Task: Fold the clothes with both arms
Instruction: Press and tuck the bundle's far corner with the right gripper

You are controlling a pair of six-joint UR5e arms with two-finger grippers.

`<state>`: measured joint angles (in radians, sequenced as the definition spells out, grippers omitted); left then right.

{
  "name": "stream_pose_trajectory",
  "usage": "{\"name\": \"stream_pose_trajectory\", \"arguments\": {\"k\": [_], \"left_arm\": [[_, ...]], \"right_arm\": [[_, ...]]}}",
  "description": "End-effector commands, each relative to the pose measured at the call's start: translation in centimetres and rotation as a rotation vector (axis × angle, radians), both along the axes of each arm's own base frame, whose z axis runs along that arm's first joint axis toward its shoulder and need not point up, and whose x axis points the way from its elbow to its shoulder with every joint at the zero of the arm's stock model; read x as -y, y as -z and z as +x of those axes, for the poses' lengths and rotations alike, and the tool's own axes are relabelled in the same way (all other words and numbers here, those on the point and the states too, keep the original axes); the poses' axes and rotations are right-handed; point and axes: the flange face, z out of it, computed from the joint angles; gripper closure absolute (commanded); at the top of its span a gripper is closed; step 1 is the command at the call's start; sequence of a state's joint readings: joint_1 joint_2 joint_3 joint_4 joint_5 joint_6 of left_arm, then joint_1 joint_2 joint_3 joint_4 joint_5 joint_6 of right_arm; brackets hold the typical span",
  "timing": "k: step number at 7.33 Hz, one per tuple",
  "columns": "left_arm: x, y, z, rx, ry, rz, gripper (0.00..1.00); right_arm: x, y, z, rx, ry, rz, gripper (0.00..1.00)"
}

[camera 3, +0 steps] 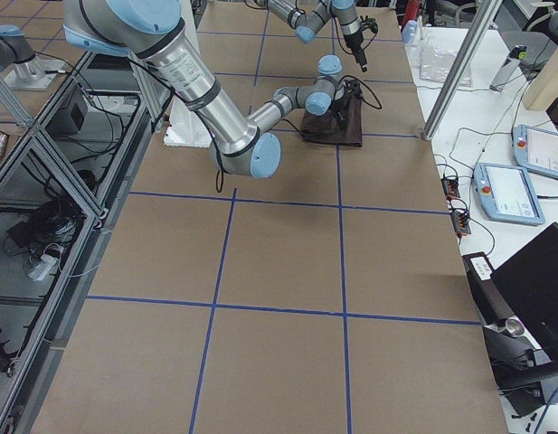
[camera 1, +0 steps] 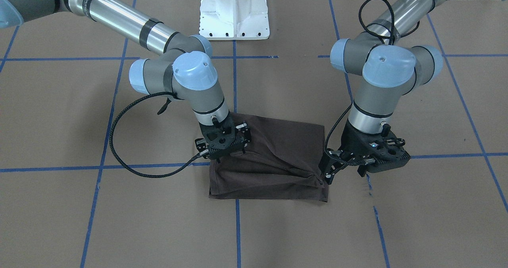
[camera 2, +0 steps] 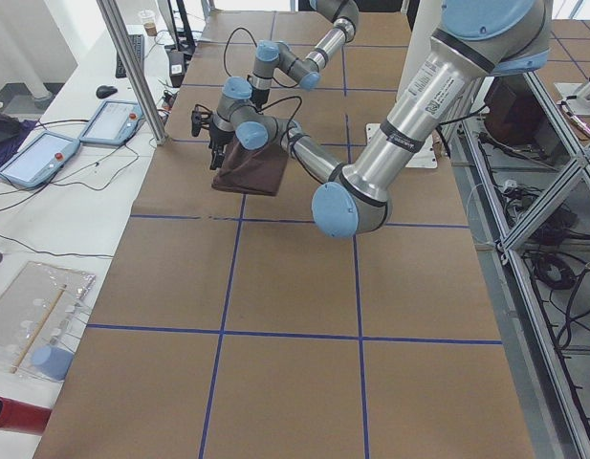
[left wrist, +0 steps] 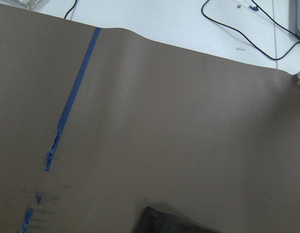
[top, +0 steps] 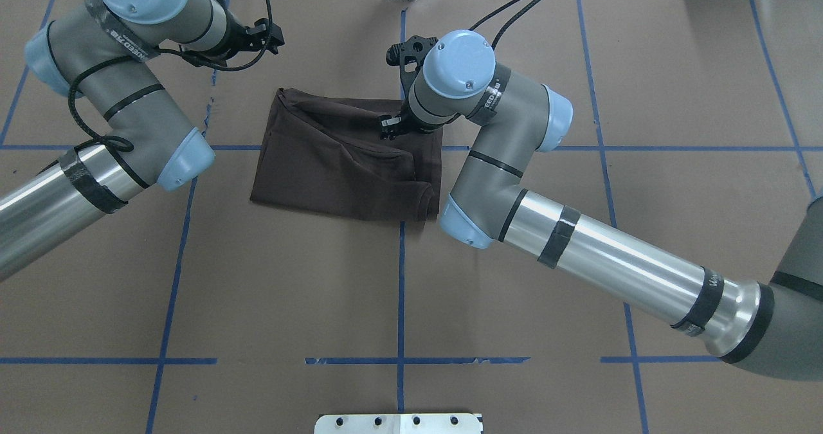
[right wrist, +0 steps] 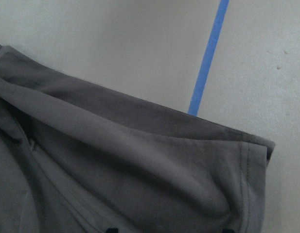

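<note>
Right gripper (camera 1: 227, 149): hovering just above the T-shirt (camera 1: 274, 157), around 1 o'clock on it in the overhead view. The wrist cam shows two black fingertips (right wrist: 111, 229) set wide apart, so read it as spread, with cloth below and nothing pinched.

Left gripper (camera 1: 327, 174): at the shirt's 11 o'clock corner overhead, tips just beside the hem. It's spread wide and held well above the table, touching nothing.

Progress: the shirt is already a compact rectangle on the table (camera 1: 278, 236), by the centre tape line (camera 1: 237, 228). The top layer is rumpled, with a diagonal ridge. My read is that the main folds are done and one last fold or a smoothing pass is left.

Room: the far table edge is near at 12. The right elbow overhangs the shirt's 3–4 o'clock side. There's open table toward 6, and the pedestal base (camera 1: 234, 10) is well apart.
</note>
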<state>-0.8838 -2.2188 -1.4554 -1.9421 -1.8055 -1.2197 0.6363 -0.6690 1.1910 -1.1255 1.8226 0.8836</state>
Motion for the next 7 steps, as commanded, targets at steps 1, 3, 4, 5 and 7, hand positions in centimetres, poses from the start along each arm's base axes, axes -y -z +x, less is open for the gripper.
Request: {"name": "stream_pose_trajectory", "arguments": {"k": [1, 3, 4, 5, 7], "left_arm": [[-0.1, -0.3, -0.2, 0.003, 0.000, -0.002, 0.00], [-0.1, -0.6, -0.3, 0.003, -0.001, -0.005, 0.00], [-0.1, -0.5, -0.3, -0.001, -0.006, -0.009, 0.00], [0.0, -0.5, -0.4, -0.002, -0.006, -0.009, 0.00], [-0.2, 0.2, -0.5, -0.012, -0.008, 0.000, 0.00]], "right_arm": [[-0.8, -0.5, -3.0, -0.019, 0.008, 0.025, 0.26], [-1.4, -0.9, -3.5, -0.024, 0.012, 0.026, 0.29], [-1.6, -1.2, -3.7, -0.028, 0.016, 0.025, 0.34], [-1.6, -1.6, -3.8, -0.033, 0.017, 0.024, 0.40], [-1.8, -1.5, -4.0, -0.032, 0.019, 0.022, 0.48]]}}
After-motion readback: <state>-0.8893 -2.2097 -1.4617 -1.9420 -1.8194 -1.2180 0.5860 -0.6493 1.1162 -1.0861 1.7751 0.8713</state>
